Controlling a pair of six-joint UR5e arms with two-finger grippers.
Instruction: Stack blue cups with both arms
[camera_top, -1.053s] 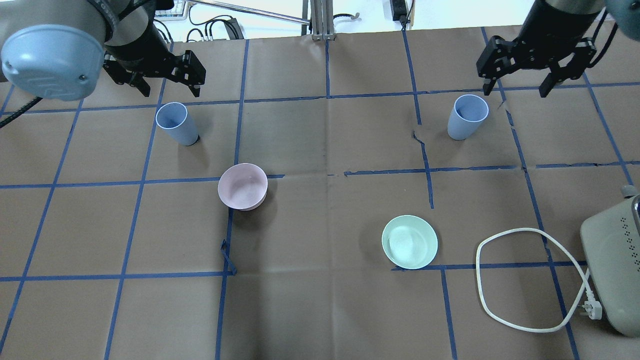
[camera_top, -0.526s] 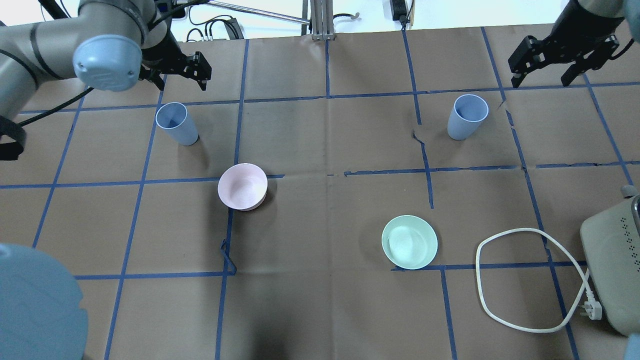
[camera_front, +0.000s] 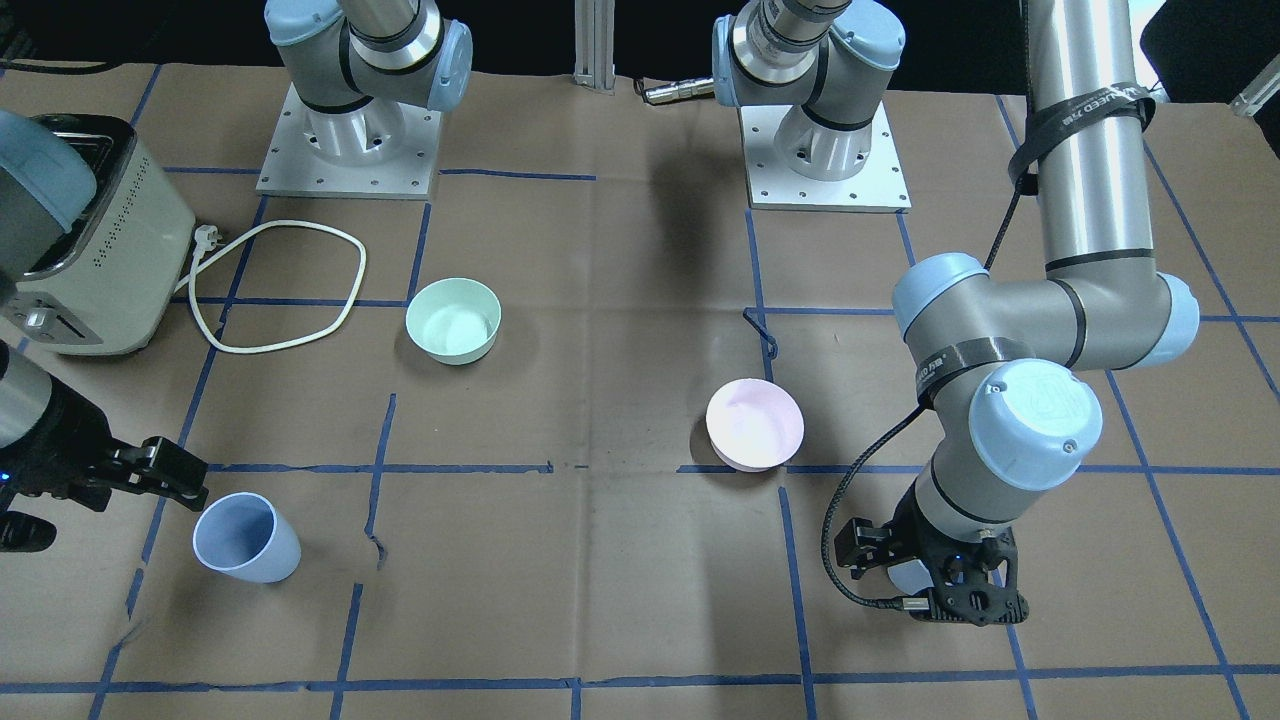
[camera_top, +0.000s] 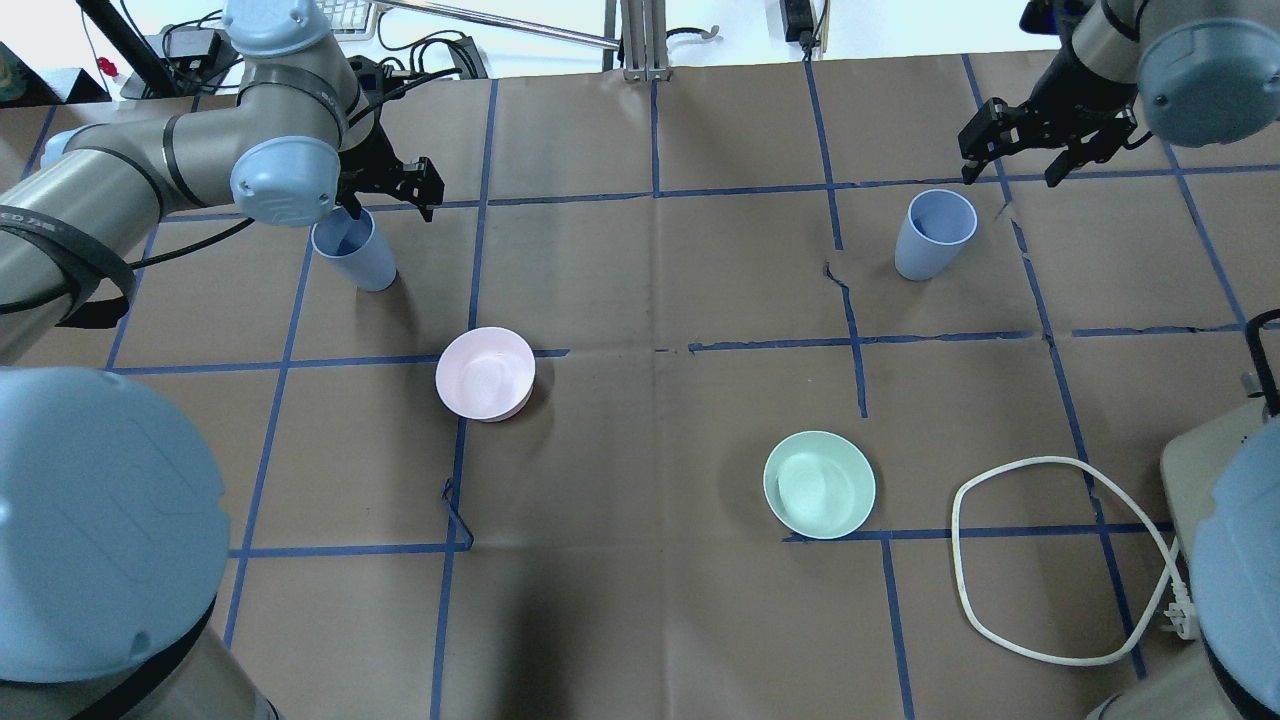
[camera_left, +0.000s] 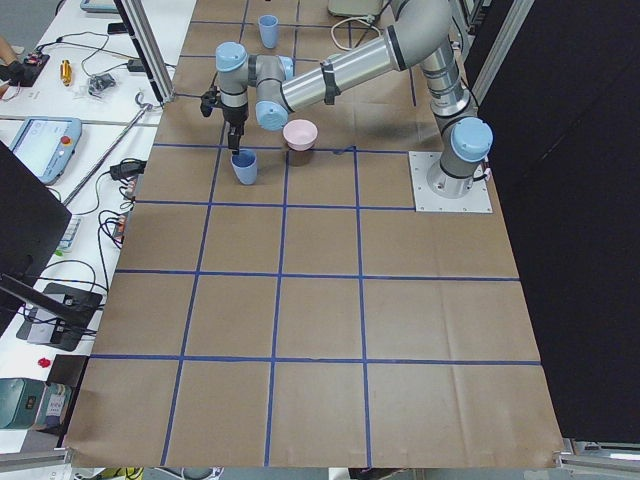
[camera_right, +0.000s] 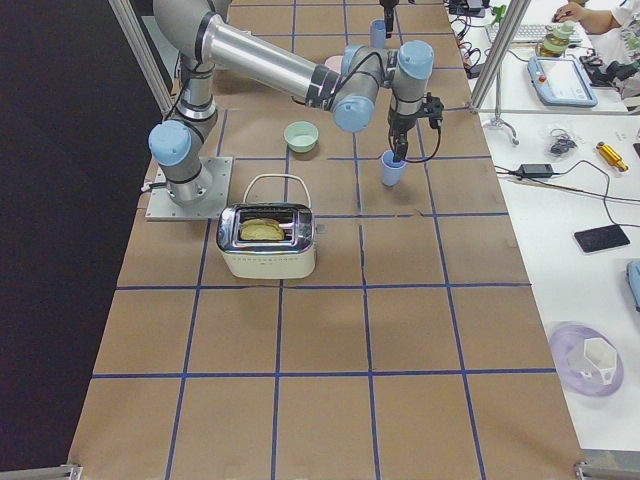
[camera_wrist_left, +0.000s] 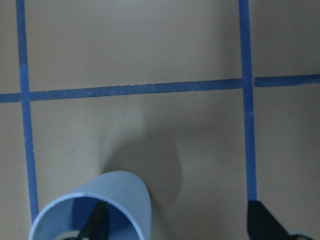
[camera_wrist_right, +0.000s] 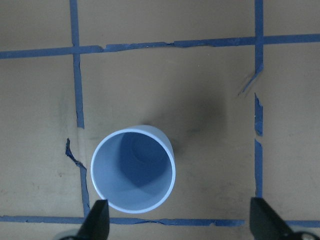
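Observation:
Two pale blue cups stand upright on the table. The left cup (camera_top: 352, 250) is under my left gripper (camera_top: 386, 198), which is open. In the left wrist view one fingertip (camera_wrist_left: 97, 224) is over the cup's mouth (camera_wrist_left: 120, 200) and the other is outside, to its right. The right cup (camera_top: 935, 235) stands just in front of my right gripper (camera_top: 1012, 168), which is open and empty. The right wrist view shows this cup (camera_wrist_right: 132, 170) beyond the fingertips (camera_wrist_right: 264, 222), nearer the left one. In the front view the left cup is mostly hidden by the gripper (camera_front: 940, 592).
A pale pink bowl (camera_top: 485, 372) sits left of centre and a mint-green bowl (camera_top: 819, 484) right of centre. A cream toaster (camera_front: 90, 240) with a looped white cord (camera_top: 1040, 560) stands at the robot's right. Blue tape lines grid the brown table.
My left gripper has come down and toward the left cup, one finger now over its mouth. My right gripper has moved left and down, closer to the right cup. Both cups stay put.

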